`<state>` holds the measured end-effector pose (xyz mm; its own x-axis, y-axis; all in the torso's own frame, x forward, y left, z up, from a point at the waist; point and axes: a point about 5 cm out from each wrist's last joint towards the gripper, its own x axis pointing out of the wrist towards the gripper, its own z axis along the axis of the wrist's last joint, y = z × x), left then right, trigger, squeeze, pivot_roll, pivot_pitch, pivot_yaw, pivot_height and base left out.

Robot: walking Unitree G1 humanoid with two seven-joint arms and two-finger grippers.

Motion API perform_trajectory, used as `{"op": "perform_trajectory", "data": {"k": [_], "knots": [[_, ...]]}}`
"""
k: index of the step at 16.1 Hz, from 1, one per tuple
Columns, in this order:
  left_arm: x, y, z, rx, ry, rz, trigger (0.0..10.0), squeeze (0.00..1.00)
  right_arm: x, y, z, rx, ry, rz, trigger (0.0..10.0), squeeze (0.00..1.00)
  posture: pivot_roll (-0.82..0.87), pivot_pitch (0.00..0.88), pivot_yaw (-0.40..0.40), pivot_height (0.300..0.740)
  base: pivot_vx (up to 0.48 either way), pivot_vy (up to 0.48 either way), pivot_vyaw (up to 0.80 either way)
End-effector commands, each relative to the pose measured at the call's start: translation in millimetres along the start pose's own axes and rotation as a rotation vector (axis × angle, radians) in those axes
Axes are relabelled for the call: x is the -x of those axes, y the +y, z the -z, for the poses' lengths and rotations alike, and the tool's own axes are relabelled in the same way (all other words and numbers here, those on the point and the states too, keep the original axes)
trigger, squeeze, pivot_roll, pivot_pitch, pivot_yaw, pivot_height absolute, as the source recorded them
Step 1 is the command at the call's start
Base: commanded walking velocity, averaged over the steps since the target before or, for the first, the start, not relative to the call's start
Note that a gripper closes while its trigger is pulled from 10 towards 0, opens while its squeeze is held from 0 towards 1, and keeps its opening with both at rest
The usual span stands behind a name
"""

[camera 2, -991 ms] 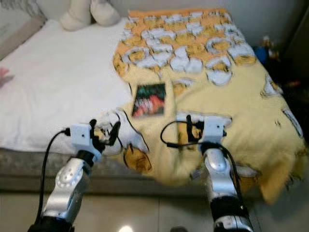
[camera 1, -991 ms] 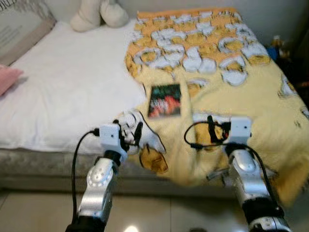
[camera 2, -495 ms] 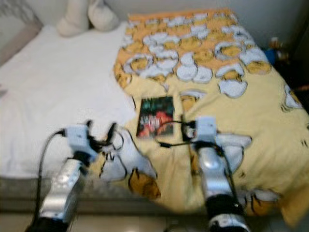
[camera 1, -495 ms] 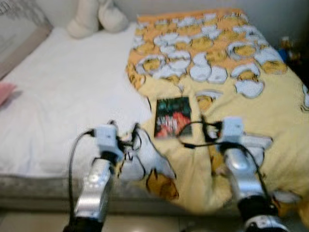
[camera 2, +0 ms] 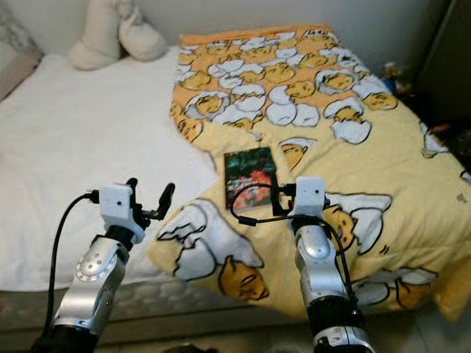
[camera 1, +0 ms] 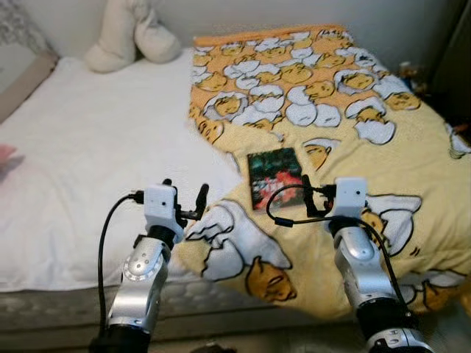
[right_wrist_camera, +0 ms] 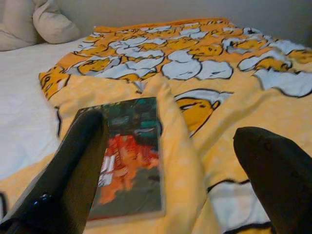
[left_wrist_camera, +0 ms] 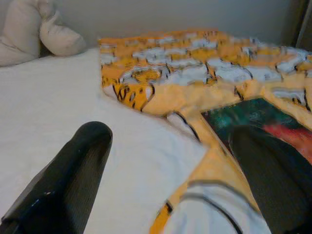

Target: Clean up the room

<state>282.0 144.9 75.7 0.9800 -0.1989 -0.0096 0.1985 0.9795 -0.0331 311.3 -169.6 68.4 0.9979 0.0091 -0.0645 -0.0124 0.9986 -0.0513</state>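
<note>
The book [camera 1: 274, 177] lies flat on the yellow egg-print blanket [camera 1: 368, 140], near the blanket's left edge where it meets the white sheet [camera 1: 96, 147] of the bed, with a fold of blanket rising along the book's right side. Your right end effector [right_wrist_camera: 170, 161] hovers just short of the book with its fingers spread wide and nothing between them, while your left end effector [camera 1: 184, 202] hangs over the seam of sheet and blanket beside the book, also open and empty. Farther up the bed, a cream plush toy [camera 1: 132, 33] rests against the wall.
</note>
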Motion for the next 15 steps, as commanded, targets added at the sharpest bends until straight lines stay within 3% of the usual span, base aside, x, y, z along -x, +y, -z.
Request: {"op": "perform_trajectory", "data": {"k": [1, 3, 11, 13, 15], "knots": [[-0.2, 1.9, -0.6, -0.008, 0.006, 0.0, 10.0, 0.0, 0.4, 0.8, 0.8, 0.002, 0.001, 0.002, 10.0, 0.0, -0.17, 0.0, 0.131, 0.74, 0.0, 0.0, 0.0], [0.3, 2.0, -2.1, -0.003, -0.003, 0.007, 10.0, 0.0, 0.5, 1.5, 1.1, 0.0, 0.0, 0.004, 10.0, 0.0, -0.17, 0.0, 0.136, 0.74, 0.0, 0.0, 0.0], [-0.4, -0.6, -3.9, 0.047, -0.018, 0.031, 10.0, 0.0, -0.5, 0.9, 0.2, -0.002, -0.009, 0.009, 10.0, 0.0, -0.17, 0.0, 0.139, 0.74, 0.445, 0.045, 0.0], [0.1, -0.8, -2.8, 0.063, -0.007, 0.044, 10.0, 0.0, -2.8, 1.0, -2.5, -0.004, -0.014, 0.004, 10.0, 0.0, -0.17, 0.0, 0.139, 0.74, 0.0, 0.48, 0.0], [0.9, 0.5, -3.2, 0.032, -0.011, 0.04, 10.0, 0.0, -5.9, 2.5, -2.9, 0.008, 0.004, -0.01, 10.0, 0.0, -0.17, 0.0, 0.139, 0.74, 0.0, 0.0, -0.38]]}}
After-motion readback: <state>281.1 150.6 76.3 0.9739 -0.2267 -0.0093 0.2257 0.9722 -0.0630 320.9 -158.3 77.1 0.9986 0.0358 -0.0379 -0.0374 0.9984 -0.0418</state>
